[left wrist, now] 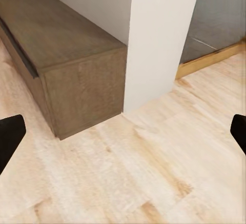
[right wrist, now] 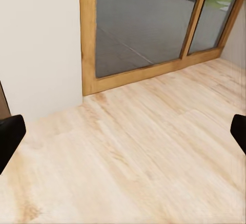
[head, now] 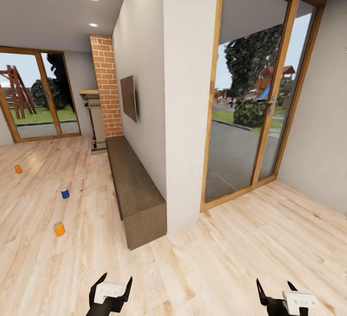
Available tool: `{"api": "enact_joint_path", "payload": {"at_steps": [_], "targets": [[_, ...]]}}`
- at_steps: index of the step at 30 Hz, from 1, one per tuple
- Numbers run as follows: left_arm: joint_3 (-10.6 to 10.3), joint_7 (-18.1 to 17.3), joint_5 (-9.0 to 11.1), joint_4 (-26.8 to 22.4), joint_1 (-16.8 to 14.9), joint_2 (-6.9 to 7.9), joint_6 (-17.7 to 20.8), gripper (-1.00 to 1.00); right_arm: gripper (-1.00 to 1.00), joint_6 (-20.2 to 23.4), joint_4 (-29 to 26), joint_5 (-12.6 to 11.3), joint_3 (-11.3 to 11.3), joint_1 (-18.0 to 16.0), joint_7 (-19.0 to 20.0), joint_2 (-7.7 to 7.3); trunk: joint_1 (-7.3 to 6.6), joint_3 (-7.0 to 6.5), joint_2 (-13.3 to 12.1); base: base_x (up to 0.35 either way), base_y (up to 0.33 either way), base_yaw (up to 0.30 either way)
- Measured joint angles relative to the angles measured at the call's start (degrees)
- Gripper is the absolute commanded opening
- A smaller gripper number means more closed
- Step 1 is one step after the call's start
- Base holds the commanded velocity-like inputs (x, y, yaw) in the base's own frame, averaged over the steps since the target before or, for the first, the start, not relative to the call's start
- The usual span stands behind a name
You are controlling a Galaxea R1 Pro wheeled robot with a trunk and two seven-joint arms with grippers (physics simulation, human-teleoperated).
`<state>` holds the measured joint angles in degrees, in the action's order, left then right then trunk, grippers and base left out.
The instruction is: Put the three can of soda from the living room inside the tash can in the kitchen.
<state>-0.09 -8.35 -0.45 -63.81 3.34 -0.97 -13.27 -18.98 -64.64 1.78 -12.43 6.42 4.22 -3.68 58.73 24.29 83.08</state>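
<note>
Three soda cans stand upright on the wooden floor at the left of the head view: an orange can [head: 59, 229] nearest, a blue can [head: 65, 193] behind it, and another orange can [head: 18, 168] farthest. My left gripper [head: 110, 284] is open low in the head view, well short of the cans, with nothing between its fingers. The right gripper [head: 276, 288] is open too, over bare floor at the lower right. In the left wrist view my black fingertips [left wrist: 10, 137] sit far apart. The trash can is out of view.
A long low dark-brown bench [head: 134, 186] runs along the wall under a wall-mounted TV [head: 128, 98], ending beside a white wall corner [head: 188, 113]. A red brick column [head: 106, 85] stands beyond. Glass doors [head: 250, 99] with wooden frames are ahead on the right.
</note>
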Motion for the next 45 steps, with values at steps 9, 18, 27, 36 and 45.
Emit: {"api": "enact_joint_path", "payload": {"at_steps": [9,18,27,36,45], "targets": [[0.0,0.0,0.0,0.0,0.0,0.00,0.0,1.00,1.00,0.0,0.2,0.0,0.0,0.0,0.0,-0.01,0.00,-0.65,0.0,0.000,0.000,-0.181],[0.0,0.0,0.0,0.0,0.0,0.00,0.0,1.00,1.00,0.0,0.3,0.0,0.0,0.0,0.0,-0.01,0.00,-1.30,0.0,0.000,0.000,-0.185],[0.0,0.0,0.0,0.0,0.0,0.00,0.0,1.00,1.00,0.0,0.4,0.0,0.0,0.0,0.0,-0.01,0.00,-1.96,0.0,0.000,0.000,-0.185],[0.0,0.0,0.0,0.0,0.0,0.00,0.0,1.00,1.00,0.0,0.5,0.1,0.0,0.0,0.0,-0.01,0.00,-2.62,0.0,0.000,0.000,-0.185],[0.0,0.0,0.0,0.0,0.0,0.00,0.0,1.00,1.00,0.0,0.5,0.1,0.0,0.0,0.0,-0.01,0.00,-3.28,0.0,0.000,0.000,-0.185]]}}
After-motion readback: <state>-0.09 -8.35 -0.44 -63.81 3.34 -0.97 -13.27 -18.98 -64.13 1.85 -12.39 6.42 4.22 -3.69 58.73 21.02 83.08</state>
